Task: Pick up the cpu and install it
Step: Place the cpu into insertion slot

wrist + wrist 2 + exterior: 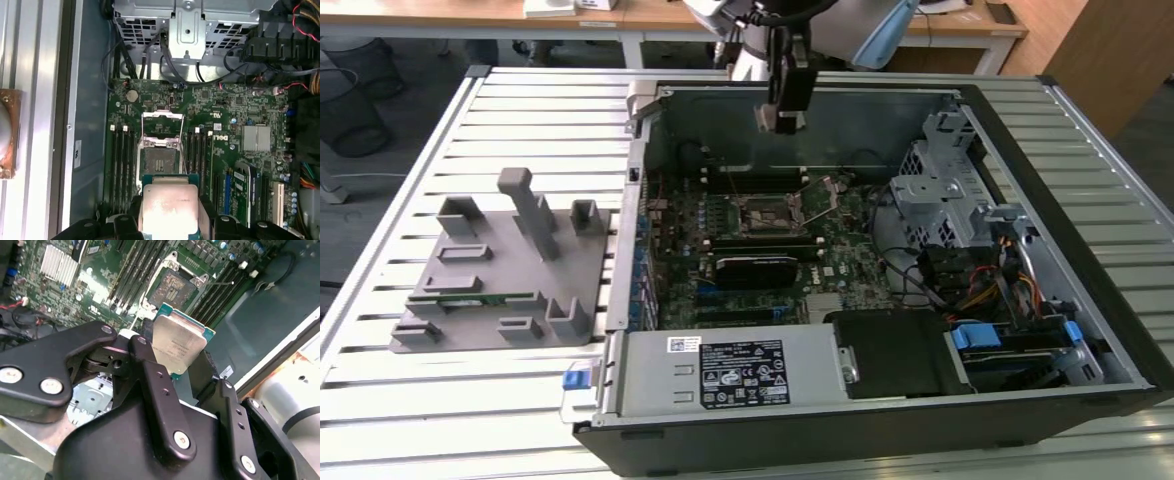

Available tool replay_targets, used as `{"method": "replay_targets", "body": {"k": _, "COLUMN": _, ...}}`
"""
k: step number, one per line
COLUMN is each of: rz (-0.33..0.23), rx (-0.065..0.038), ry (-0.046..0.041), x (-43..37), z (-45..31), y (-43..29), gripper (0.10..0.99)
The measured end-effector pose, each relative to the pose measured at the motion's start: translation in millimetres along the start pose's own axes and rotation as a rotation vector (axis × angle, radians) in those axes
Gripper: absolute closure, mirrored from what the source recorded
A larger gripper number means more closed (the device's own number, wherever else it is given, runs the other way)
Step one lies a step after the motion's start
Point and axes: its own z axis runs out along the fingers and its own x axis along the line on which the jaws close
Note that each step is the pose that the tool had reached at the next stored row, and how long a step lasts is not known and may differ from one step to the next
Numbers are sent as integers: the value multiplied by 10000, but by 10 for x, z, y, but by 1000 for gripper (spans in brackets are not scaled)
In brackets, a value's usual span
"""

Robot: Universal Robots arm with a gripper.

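Pincer [175, 362] with black metal fingers is clamped on the cpu [180, 342], a small flat square chip with a silvery top and thin green rim. It's pinched by opposite edges, probably so nothing touches its underside. The chip hangs well above the square black metal-framed socket [159, 161] on the green motherboard [230, 100], hold-down frame [161, 122] flipped open to take it, inside the open black computer case [854, 440] on the slatted metal tabletop [547, 110].

Bench [400, 400]: silvery slatted metal, soft glare along its ribs
Desk [654, 15]: pale wood on white legs, far side
Bin [354, 105]: black wire mesh, exterior view's left
Floor [434, 75]: dark grey
Cabinet [1101, 50]: brown wood, exterior view's right
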Motion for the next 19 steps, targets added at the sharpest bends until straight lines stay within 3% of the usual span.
{"method": "replay_targets", "body": {"k": 9, "rz": -5, "rx": -146, "ry": -13, "x": 71, "z": 128, "y": -3, "gripper": 561}}
{"method": "replay_targets", "body": {"k": 19, "rz": -4, "rx": -171, "ry": -25, "x": 74, "z": 309, "y": -9, "gripper": 561}}
